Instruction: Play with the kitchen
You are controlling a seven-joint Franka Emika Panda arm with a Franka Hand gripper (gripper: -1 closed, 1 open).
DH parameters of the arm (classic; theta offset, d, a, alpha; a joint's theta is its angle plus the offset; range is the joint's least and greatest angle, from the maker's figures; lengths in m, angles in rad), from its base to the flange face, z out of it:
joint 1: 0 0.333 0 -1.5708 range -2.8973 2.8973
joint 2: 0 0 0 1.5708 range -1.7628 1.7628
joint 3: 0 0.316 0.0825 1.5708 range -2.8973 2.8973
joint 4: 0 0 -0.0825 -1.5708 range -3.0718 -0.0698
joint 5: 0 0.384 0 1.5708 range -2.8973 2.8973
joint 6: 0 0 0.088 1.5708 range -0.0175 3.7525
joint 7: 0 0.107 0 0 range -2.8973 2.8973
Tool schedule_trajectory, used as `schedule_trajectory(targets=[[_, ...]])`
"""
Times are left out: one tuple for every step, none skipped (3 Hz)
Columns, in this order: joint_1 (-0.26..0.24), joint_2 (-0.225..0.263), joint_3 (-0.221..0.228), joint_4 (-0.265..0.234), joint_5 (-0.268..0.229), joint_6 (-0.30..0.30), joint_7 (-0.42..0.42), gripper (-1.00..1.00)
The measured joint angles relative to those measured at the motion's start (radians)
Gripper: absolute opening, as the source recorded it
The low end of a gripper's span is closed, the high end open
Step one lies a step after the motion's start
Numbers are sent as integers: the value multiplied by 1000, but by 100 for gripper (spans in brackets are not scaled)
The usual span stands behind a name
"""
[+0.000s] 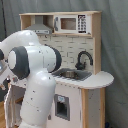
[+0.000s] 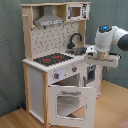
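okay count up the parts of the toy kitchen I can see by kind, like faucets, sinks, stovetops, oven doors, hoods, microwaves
Black curved faucet: 1
Metal sink basin: 1
Black stovetop with red rings: 1
White windowed oven door, hanging open: 1
Grey range hood: 1
White toy microwave on the top shelf: 1
Total: 6 parts, all on one white and light-wood toy kitchen.

The kitchen (image 2: 50,75) is made of pale wood with matt white panels. Its faucet (image 2: 75,39) is black. The arm (image 1: 35,75) is covered in smooth, white plastic.
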Motion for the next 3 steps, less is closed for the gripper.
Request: schedule_trajectory(targets=[[0,36,-47,-42,0,36,-59,100],[0,61,-101,-83,0,80,-123,100],[0,71,-159,-111,-3,123,-200,100]])
